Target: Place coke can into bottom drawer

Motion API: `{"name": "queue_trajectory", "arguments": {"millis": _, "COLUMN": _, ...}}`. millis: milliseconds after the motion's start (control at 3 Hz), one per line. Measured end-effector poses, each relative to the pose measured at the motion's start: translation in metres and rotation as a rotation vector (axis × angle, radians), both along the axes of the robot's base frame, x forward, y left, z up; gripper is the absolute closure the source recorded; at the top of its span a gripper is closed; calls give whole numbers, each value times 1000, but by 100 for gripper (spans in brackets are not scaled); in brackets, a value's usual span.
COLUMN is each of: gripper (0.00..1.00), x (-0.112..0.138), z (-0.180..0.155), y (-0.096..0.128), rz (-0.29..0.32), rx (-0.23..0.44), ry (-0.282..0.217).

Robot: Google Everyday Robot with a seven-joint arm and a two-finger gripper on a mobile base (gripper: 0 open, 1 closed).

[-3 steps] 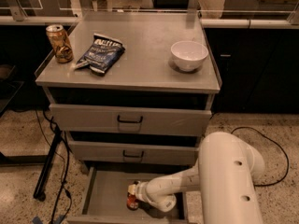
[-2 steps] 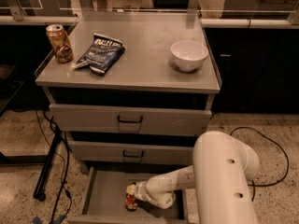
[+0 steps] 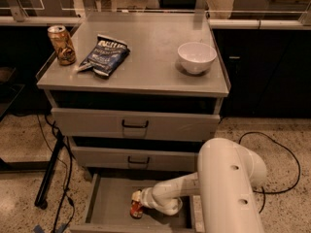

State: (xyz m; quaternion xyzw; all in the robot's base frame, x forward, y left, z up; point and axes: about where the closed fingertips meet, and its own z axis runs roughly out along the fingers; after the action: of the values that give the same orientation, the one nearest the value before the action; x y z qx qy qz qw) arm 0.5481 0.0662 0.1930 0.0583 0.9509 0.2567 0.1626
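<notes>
The white gripper (image 3: 140, 201) sits inside the grey bottom drawer (image 3: 109, 203), at the red coke can (image 3: 136, 210). Above that drawer stand a gold-brown patterned can (image 3: 61, 44), a dark blue bag (image 3: 104, 56) and a white bowl (image 3: 197, 57).

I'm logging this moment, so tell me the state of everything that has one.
bottom drawer: pulled open.
middle drawer: shut.
top drawer: shut.
coke can: upright in the bottom drawer.
end effector: down in the bottom drawer, at the coke can.
gold can: upright on the cabinet top.
chip bag: lying flat.
bowl: upright.

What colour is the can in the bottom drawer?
Red coke can, camera view; end effector at it.
</notes>
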Motion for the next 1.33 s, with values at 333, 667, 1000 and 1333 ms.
{"name": "queue_trajectory", "arguments": {"millis": 333, "gripper": 100, "x": 7, "z": -14, "y": -7, "rz": -46, "rx": -30, "ry": 16}}
{"name": "queue_trajectory", "arguments": {"millis": 667, "gripper": 100, "x": 9, "z": -28, "y": -13, "rz": -71, "rx": -15, "ry": 60}}
{"name": "queue_trajectory", "arguments": {"millis": 1000, "gripper": 100, "x": 10, "z": -41, "y": -18, "rz": -94, "rx": 2, "ry": 107}}
{"name": "queue_trajectory", "arguments": {"millis": 1333, "gripper": 100, "x": 10, "z": -42, "y": -18, "rz": -94, "rx": 2, "ry": 108}}
